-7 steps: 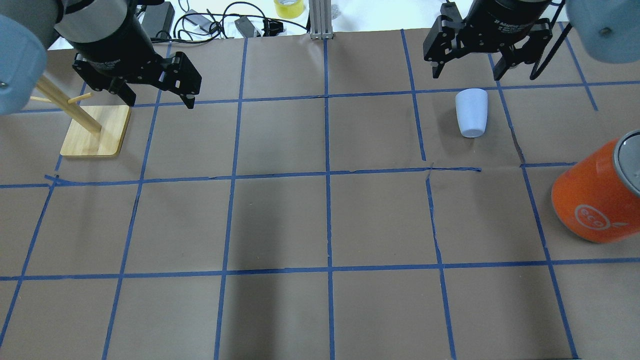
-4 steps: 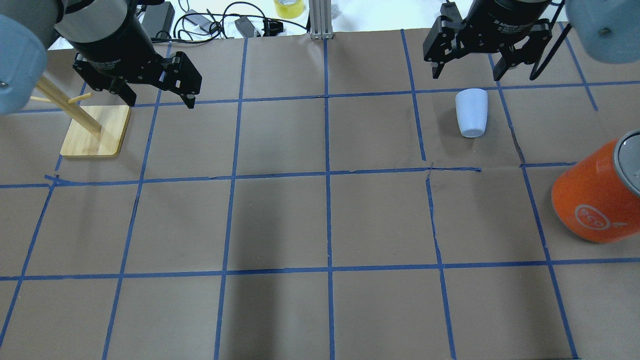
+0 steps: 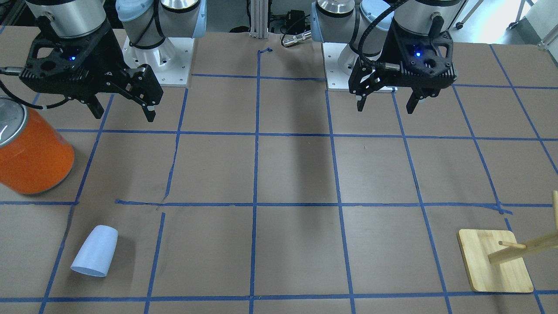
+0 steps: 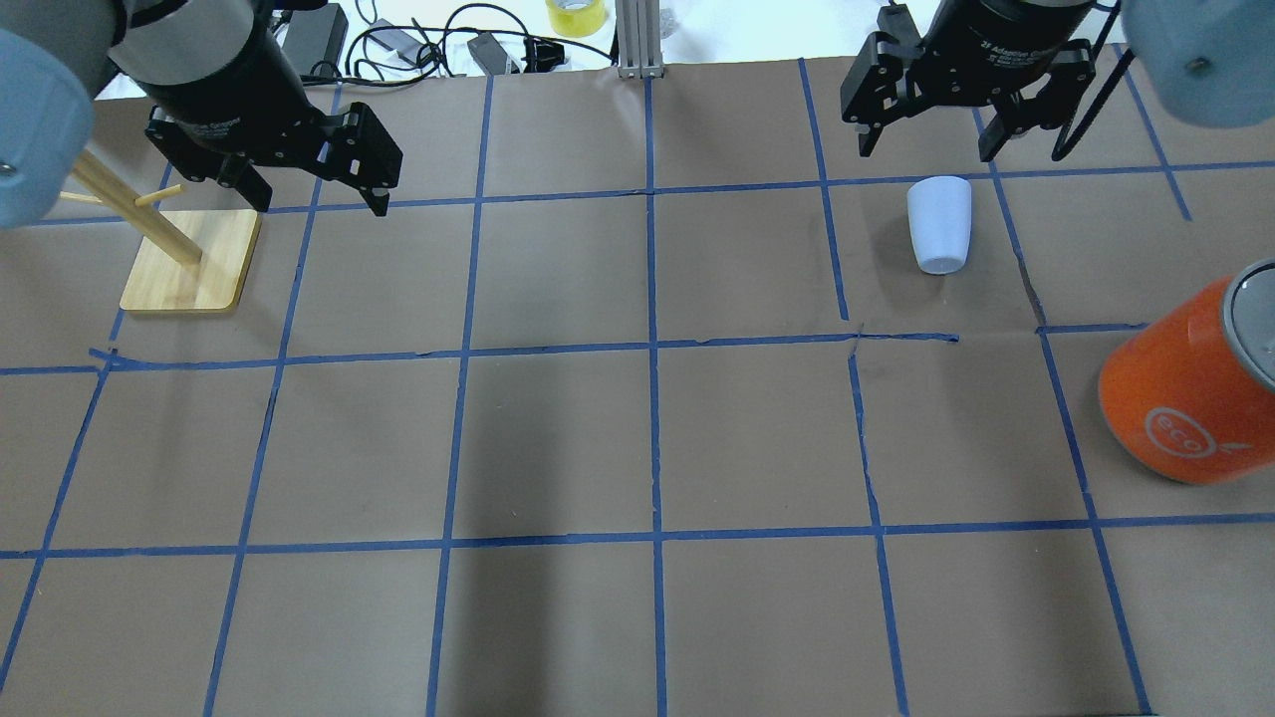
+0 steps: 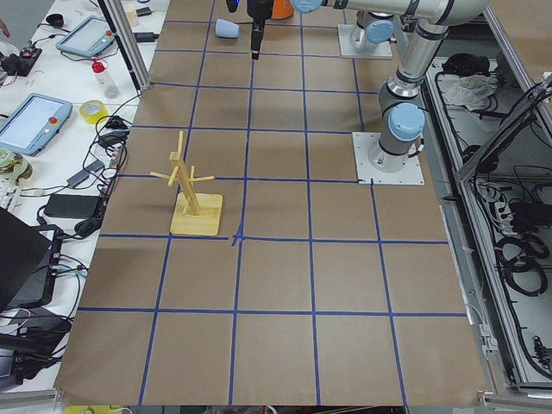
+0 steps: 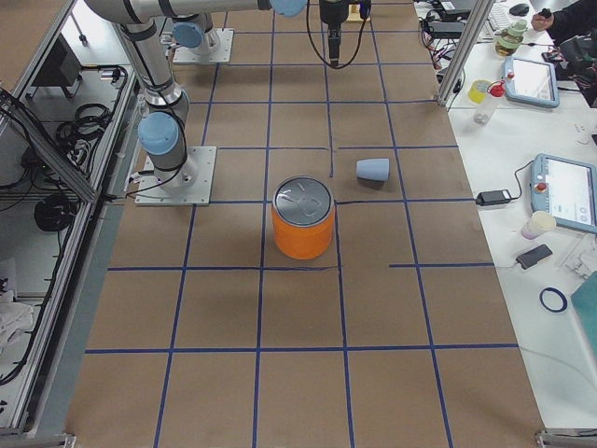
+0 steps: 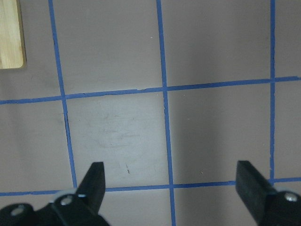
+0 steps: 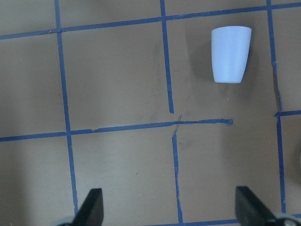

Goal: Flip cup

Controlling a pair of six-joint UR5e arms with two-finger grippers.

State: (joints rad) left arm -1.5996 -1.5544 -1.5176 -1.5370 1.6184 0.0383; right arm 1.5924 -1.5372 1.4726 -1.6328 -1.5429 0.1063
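Cup (image 4: pixel 939 225): lies on its side on the surface (image 4: pixel 637 438), in the far right part, alone in its square. Wide mouth points away from the robot, small bottom points toward it.
Right fingers (image 4: pixel 870 124): wide apart and empty. Up in the air near the cup, not touching it.
Left fingers (image 4: pixel 374 189): wide apart too, and empty. Far off by the rack (image 4: pixel 189 261), with likely no part in this step.
Step now: most likely bringing the right fingers down to the cup for a grab.
How to do it well: line up over the middle of the cup, one finger for each round side. Go down slow. Keep wide apart until both sides sit between the fingers, then squeeze soft, since thin plastic may bend.
Watch out: a round cup can roll if one finger bumps it first, so best to touch both sides at the same time.
After the grab: likely lift a little, turn the wrist so the cup stands, set it flat, then let go.
Can (image 4: pixel 1185 398): big and orange, well apart from the cup. Keep the arm away from it.
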